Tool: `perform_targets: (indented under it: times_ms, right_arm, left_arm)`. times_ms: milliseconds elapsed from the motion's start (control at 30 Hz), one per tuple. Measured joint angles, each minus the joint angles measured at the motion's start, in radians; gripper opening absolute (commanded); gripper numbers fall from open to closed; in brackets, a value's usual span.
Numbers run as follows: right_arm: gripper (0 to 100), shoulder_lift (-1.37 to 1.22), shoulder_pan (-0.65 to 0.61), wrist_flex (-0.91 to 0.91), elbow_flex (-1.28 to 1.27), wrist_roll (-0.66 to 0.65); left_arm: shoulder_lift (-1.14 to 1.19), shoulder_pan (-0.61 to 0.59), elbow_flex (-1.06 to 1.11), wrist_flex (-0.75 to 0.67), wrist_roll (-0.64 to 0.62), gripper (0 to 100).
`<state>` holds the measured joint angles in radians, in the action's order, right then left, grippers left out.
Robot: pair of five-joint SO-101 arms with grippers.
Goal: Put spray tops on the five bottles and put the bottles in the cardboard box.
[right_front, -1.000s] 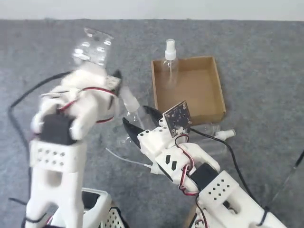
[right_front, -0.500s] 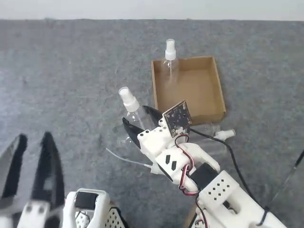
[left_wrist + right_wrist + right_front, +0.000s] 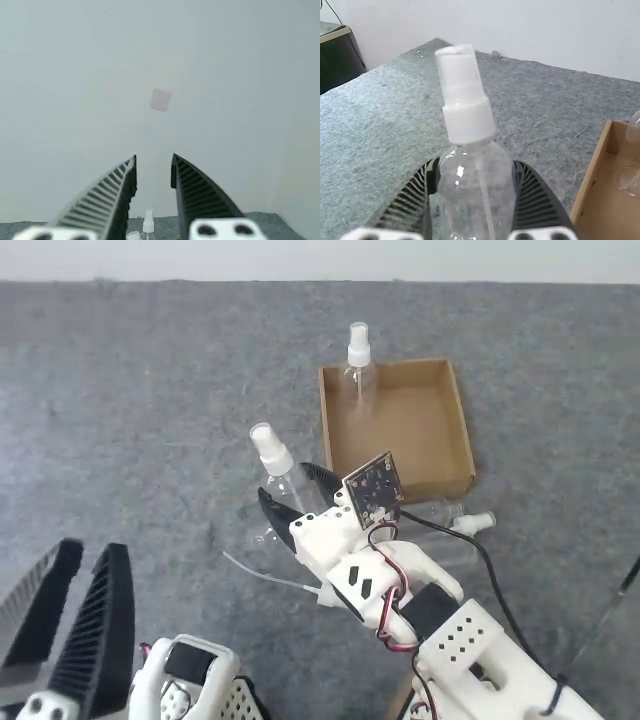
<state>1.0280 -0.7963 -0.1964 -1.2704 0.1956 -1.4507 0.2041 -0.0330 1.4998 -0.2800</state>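
While your right pincer point(image 3: 474, 172) grips the spray-topped bottle point(image 3: 470, 150) beside the box point(image 3: 385, 365), your left pincer point(image 3: 154, 160) hangs open, well apart.

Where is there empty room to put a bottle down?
Most of the cardboard box floor is bare, beside the standing bottle in its far left corner. The grey mat left of the box is open too. It is crowded by the box's near wall: the right gripper holds a spray bottle, with a lying bottle nearby.

Tabletop point(image 3: 150, 390) is rough, matt grey felt; cardboard box point(image 3: 415, 430) is matt brown; the bottle point(image 3: 475, 185) beside it is clear glossy plastic.
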Motion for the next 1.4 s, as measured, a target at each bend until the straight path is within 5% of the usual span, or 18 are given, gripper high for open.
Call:
perform_targets:
  times_ms: [800,1067,1400]
  right_arm:
    - [0.6,0.0,0.0,0.0,0.0,0.0]
    - [0.6,0.0,0.0,0.0,0.0,0.0]
    - [0.6,0.0,0.026,-0.015,0.002,-0.051]
  left_arm:
    - [-0.005,0.006,0.0,0.0,-0.008,11]
    - [-0.176,0.005,0.028,0.009,-0.008,11]
    - [-0.173,0.005,0.399,-0.068,0.21,18]
